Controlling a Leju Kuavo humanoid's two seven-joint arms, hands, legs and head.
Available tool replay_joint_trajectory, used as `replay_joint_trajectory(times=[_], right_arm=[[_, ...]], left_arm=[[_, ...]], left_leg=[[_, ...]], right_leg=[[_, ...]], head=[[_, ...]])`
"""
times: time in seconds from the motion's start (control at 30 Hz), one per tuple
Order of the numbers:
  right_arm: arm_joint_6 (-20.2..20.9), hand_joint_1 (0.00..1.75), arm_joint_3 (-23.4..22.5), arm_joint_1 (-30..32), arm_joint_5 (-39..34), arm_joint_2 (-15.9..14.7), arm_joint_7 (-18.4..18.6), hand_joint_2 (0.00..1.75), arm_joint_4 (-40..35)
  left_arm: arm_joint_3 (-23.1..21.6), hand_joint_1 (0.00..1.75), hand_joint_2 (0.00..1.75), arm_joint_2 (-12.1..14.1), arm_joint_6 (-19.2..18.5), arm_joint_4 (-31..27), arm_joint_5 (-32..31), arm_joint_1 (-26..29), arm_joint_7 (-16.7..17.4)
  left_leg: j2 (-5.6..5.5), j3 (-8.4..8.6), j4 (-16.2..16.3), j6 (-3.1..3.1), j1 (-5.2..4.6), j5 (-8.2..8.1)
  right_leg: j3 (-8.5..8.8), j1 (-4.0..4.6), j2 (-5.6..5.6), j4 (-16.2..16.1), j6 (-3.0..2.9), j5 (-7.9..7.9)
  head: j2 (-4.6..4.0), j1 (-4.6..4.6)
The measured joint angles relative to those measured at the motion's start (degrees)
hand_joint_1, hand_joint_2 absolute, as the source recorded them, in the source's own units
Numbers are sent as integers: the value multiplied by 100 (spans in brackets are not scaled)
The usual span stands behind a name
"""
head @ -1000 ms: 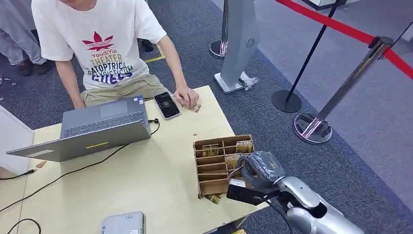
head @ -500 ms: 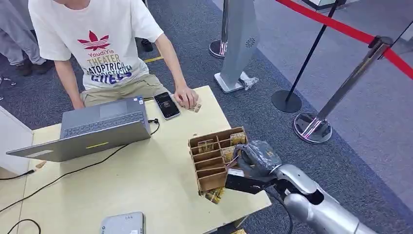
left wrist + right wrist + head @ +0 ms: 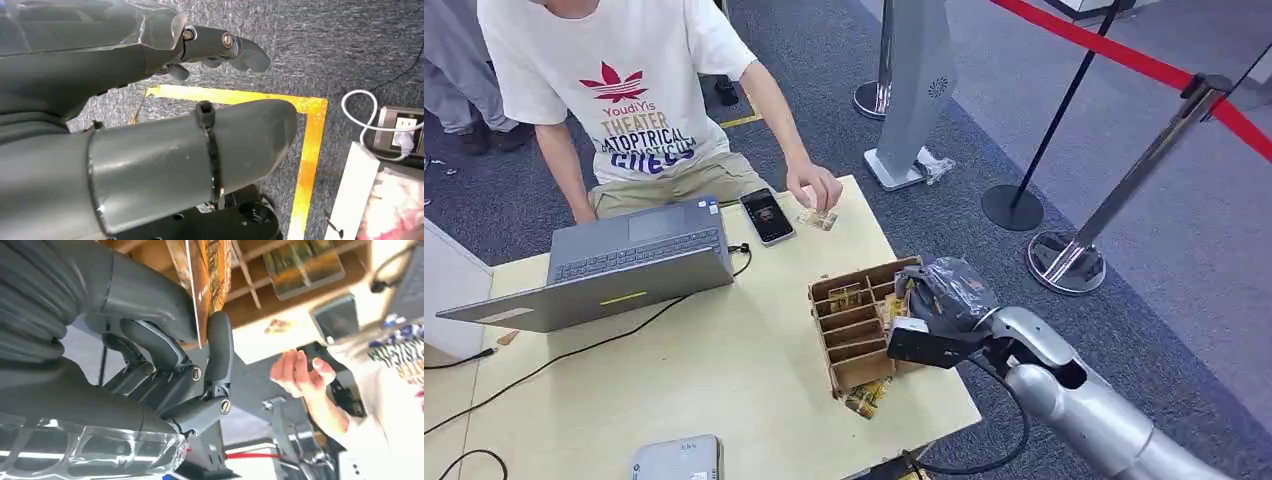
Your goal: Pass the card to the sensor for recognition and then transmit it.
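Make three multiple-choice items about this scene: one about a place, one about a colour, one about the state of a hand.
1. Where is the cardboard organizer?
A. on the table's right part
B. on the floor
C. on the laptop

2. What colour is the person's T-shirt?
A. black
B. white
C. green

3. What is the right hand doing?
A. hanging with nothing in it
B. pressing the phone
C. pinching a card

Key: 1 A, it stands near the table edge. 2 B, white with a red logo. 3 C, the right wrist view shows the card between thumb and finger.

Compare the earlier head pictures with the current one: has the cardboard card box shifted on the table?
Yes. The cardboard card box has slid and turned away from the table's right edge, toward the laptop, with the right robot hand at it.
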Motion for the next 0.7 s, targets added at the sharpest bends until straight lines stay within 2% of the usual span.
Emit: replay_joint_trajectory(times=[0.27, 0.4, 0.7], right_arm=[[236, 175, 348, -1212, -470, 96, -455, 175, 547], [262, 175, 599, -2012, -846, 212, -682, 175, 1107], [317, 175, 961, -3113, -1023, 764, -791, 175, 2079]], left_arm=[[2, 0, 0, -46, 109, 0, 2, -31, 41], [0, 0, 0, -59, 116, 0, -81, -42, 42], [-2, 0, 0, -57, 101, 0, -210, -66, 52]], left_leg=[[3, 1, 0, 2, 0, 3], [4, 6, 2, 3, 0, 4], [0, 2, 2, 5, 1, 5]], right_leg=[[4, -1, 1, 1, 1, 3], [3, -1, 3, 2, 1, 4], [1, 1, 0, 4, 0, 3]], head=[[0, 0], [0, 0], [0, 0]])
